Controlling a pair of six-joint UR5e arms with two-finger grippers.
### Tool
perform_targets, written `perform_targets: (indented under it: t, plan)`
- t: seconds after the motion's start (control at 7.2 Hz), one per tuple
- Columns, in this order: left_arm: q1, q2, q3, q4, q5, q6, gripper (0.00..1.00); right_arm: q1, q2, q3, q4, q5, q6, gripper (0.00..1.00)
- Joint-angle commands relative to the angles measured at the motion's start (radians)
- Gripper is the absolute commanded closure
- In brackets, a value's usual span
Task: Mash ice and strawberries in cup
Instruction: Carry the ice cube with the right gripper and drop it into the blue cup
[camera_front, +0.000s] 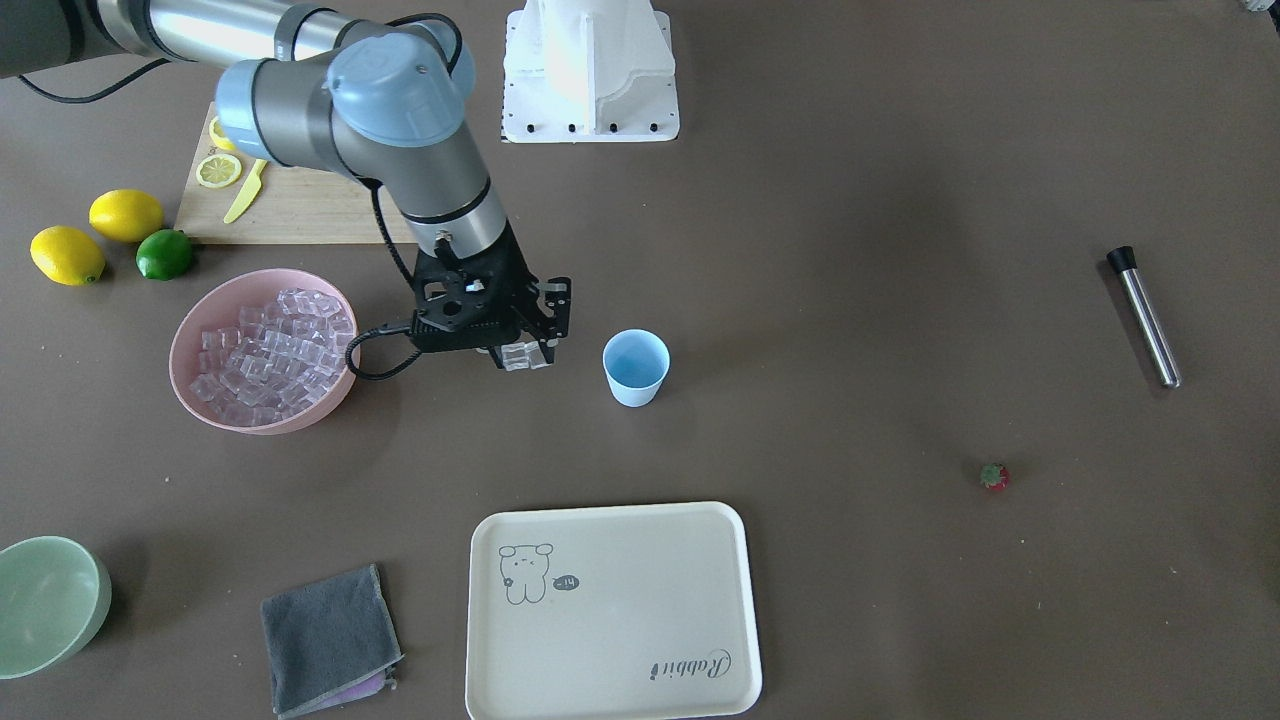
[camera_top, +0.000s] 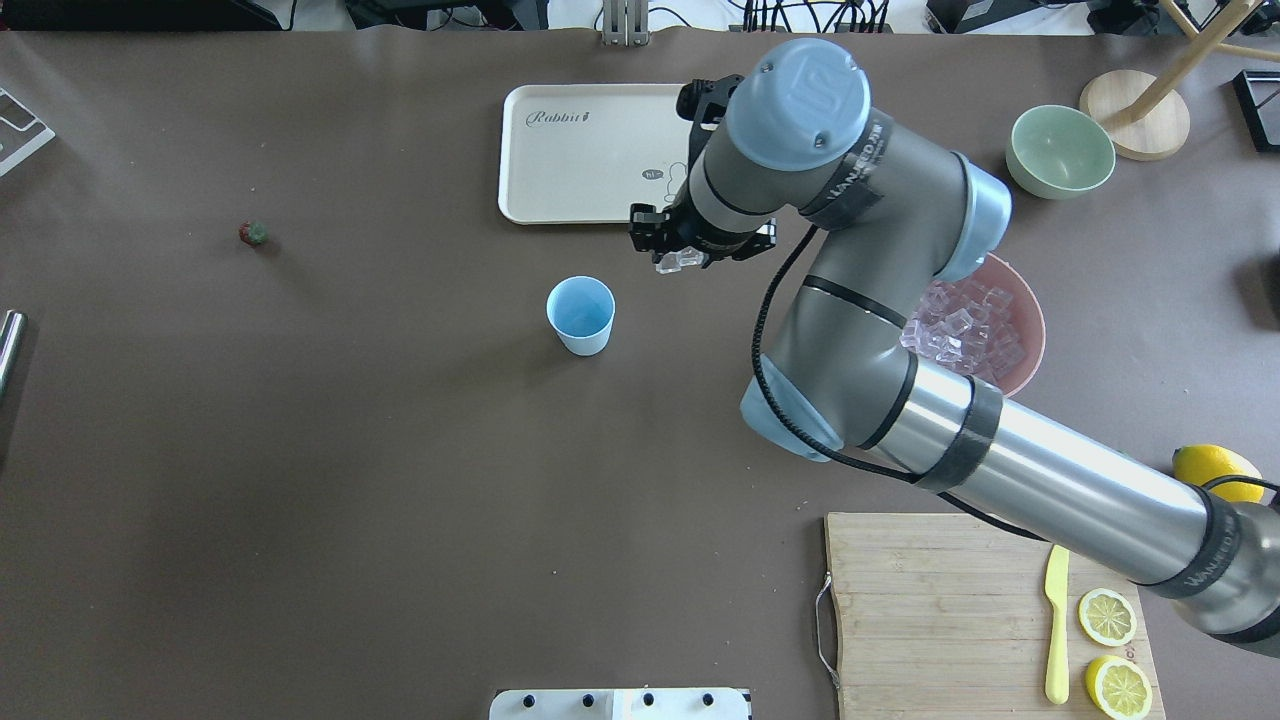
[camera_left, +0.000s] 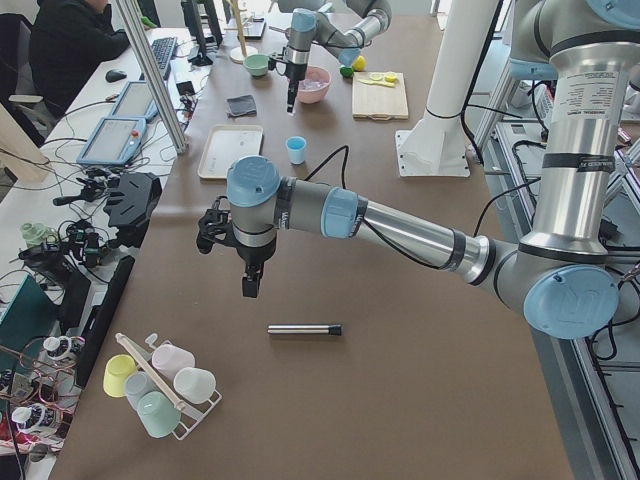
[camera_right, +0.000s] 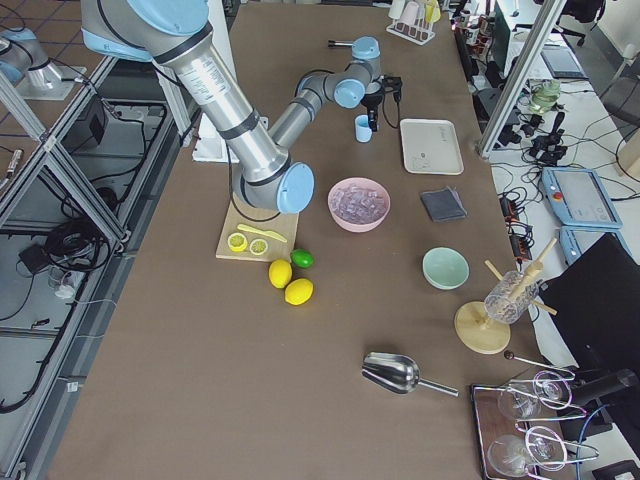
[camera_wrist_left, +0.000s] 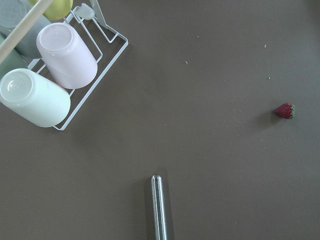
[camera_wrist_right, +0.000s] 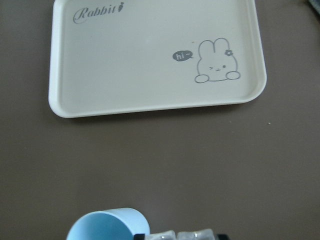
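The light-blue cup (camera_front: 636, 367) stands upright and looks empty in the overhead view (camera_top: 580, 315). My right gripper (camera_front: 525, 355) is shut on clear ice cubes (camera_top: 678, 261) and holds them above the table between the pink bowl (camera_front: 185, 345) of ice (camera_front: 275, 345) and the cup. In the right wrist view the held ice (camera_wrist_right: 182, 235) sits beside the cup's rim (camera_wrist_right: 105, 227). The small red strawberry (camera_front: 994, 476) lies alone on the table, far from the cup. My left gripper (camera_left: 249, 287) hangs over the table near a steel muddler (camera_left: 303, 329); I cannot tell whether it is open.
A cream tray (camera_front: 610, 610), a grey cloth (camera_front: 328, 640) and a pale green bowl (camera_front: 45, 600) lie along the operators' side. A cutting board (camera_front: 290, 205) with lemon slices, lemons and a lime (camera_front: 165, 254) sit behind the pink bowl. A cup rack (camera_wrist_left: 55, 75) is near the muddler.
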Motion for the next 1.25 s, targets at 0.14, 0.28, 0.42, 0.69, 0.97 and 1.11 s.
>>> perform_targets:
  t: [0.14,0.28,0.42,0.69,0.97,1.11]
  plan:
    - [0.0,0.0,0.011,0.0,0.0,0.005,0.02,-0.088,0.128,-0.117,0.008,-0.105,0.099,0.68]
    - [0.0,0.0,0.012,0.0,0.0,0.005,0.01,-0.087,0.121,-0.12,0.008,-0.106,0.09,0.68]
    - [0.0,0.0,0.011,0.0,0.0,0.004,0.02,-0.088,0.116,-0.118,0.008,-0.104,0.09,0.68]
    - [0.0,0.0,0.009,0.0,0.0,0.004,0.02,-0.09,0.11,-0.11,0.008,-0.104,0.09,0.29]
    - [0.002,-0.002,0.011,0.0,0.0,0.002,0.01,-0.091,0.104,-0.107,0.008,-0.106,0.082,0.14]
    - [0.002,-0.002,0.011,0.0,0.0,0.002,0.01,-0.091,0.104,-0.103,0.007,-0.104,0.07,0.14]
